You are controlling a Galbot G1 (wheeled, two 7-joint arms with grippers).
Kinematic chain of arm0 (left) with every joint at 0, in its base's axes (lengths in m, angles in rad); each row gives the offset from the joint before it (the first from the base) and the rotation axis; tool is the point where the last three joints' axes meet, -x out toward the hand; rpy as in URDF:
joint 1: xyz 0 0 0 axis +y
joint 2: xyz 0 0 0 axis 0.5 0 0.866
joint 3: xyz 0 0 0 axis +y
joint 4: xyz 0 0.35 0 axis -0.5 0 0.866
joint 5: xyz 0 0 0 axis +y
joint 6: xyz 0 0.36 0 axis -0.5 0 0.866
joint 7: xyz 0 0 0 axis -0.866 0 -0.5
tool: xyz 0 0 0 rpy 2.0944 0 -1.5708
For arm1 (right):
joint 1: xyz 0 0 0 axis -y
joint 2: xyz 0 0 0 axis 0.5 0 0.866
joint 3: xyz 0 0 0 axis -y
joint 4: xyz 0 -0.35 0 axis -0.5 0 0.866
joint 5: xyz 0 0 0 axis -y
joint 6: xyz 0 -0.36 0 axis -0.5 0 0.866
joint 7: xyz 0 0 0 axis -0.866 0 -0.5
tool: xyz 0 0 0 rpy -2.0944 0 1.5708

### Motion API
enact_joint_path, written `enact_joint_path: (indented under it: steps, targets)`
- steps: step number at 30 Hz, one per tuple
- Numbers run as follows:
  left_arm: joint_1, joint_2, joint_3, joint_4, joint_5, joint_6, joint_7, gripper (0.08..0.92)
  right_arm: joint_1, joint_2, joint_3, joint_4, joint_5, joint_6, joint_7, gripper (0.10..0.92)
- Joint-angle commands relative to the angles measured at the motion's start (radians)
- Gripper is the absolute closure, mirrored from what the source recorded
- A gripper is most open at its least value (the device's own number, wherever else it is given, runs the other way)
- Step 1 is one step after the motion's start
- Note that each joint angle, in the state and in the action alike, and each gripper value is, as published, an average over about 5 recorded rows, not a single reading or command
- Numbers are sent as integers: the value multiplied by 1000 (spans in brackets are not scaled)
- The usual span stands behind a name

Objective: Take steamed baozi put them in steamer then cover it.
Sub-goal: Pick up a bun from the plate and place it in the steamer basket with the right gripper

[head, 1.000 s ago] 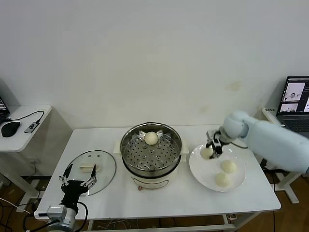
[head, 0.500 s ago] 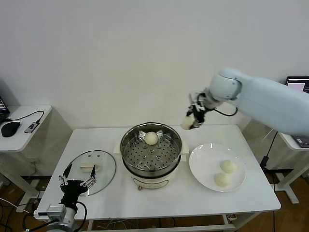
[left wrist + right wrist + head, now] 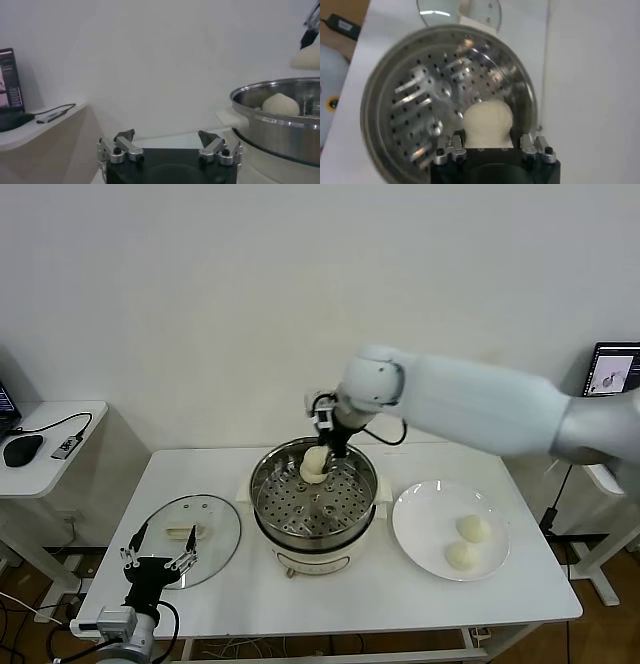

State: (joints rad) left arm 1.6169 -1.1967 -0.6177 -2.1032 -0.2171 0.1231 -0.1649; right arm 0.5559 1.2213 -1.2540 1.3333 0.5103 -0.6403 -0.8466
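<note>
Nearest me, at the front left corner of the white table, the left gripper hung low with its fingers spread wide and nothing between them. Just beyond it the cover, clear glass with a metal rim and a cream handle, lay flat on the tabletop, well apart from the steamer.

In the middle of the table stood the steamer, a shiny perforated basket on a cream pot base. To its right sat a white plate with two steamed baozi resting on it, side by side and apart from the steamer.

Farther back, the right arm reached in from the right side, and the right gripper was poised over the far part of the basket, pointing down, its fingers closed around a bun. In the right wrist view that bun filled the gap between the fingers above the perforated floor. The left wrist view showed another bun already lying inside the basket, below the held one.

Beyond the table rose a plain pale wall. Off to the left stood a small white side table carrying a mouse and a cable; at the far right edge a laptop screen glowed.
</note>
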Motion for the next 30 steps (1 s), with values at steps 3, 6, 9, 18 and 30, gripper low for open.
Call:
enact_joint_path:
  steps: [3,6,9,18,30]
  targets:
    - [4,-3,-2,1,6,-5,-1,177,-95,122,-4,-49,41,-71,96,465]
    - [4,-5,-1,1,8,-6,-1,177,-113,132,1,-69,36,-73,112,465]
    - [6,-6,1,-1,8,-8,-1,177,-131,145,9,-91,24,-76,122,465]
    - [8,-8,2,-1,18,-16,-1,177,-169,173,26,-150,-2,-79,139,465]
    - [6,-8,2,-6,25,-16,-1,177,-83,61,53,-68,-37,-2,0,238]
